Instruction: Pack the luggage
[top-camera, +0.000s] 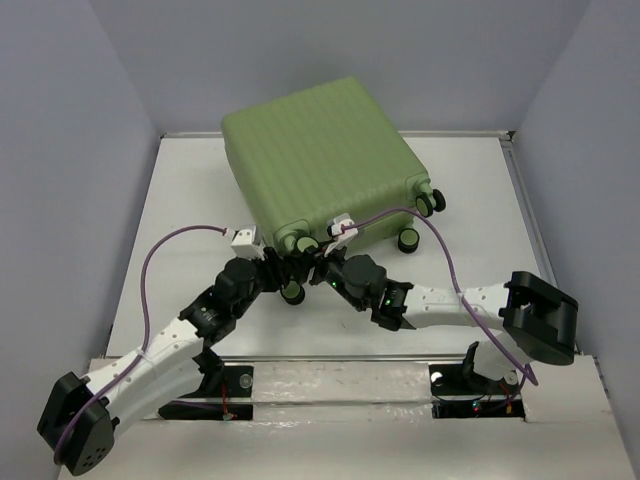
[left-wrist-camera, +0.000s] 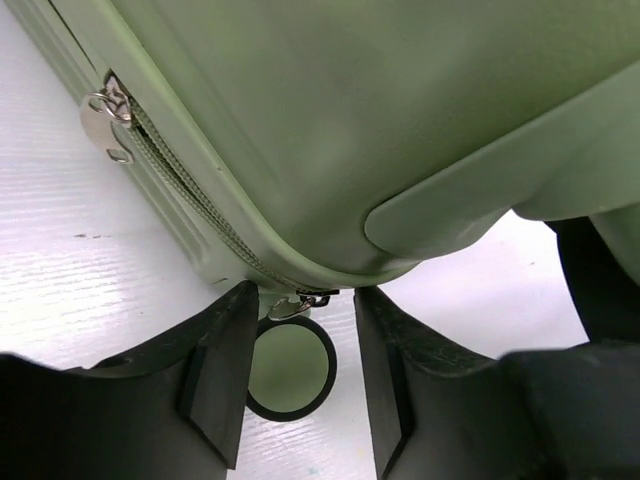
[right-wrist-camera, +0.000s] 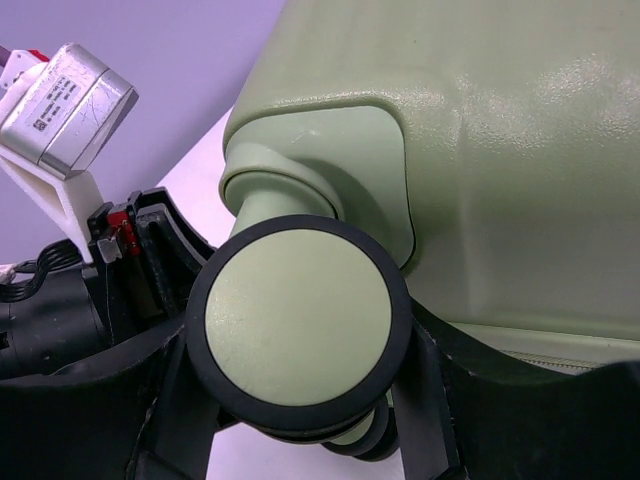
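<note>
The luggage (top-camera: 320, 160), a light-green ribbed hard-shell suitcase, lies closed on the white table (top-camera: 180, 220). Both grippers meet at its near corner. My left gripper (top-camera: 283, 265) is open. In the left wrist view (left-wrist-camera: 305, 295) its jaws stand either side of a metal zipper pull (left-wrist-camera: 290, 305), with a green-hubbed wheel (left-wrist-camera: 290, 370) below. A second zipper pull (left-wrist-camera: 108, 120) hangs further along the zip. My right gripper (top-camera: 322, 268) is closed around a black-rimmed wheel (right-wrist-camera: 298, 320), with a finger at each side of its rim.
Two more wheels (top-camera: 432, 200) (top-camera: 409, 240) stick out at the suitcase's right side. Grey walls enclose the table on the left, back and right. The left arm's wrist camera (right-wrist-camera: 65, 95) is close beside the right gripper. Purple cables (top-camera: 150, 260) loop above both arms.
</note>
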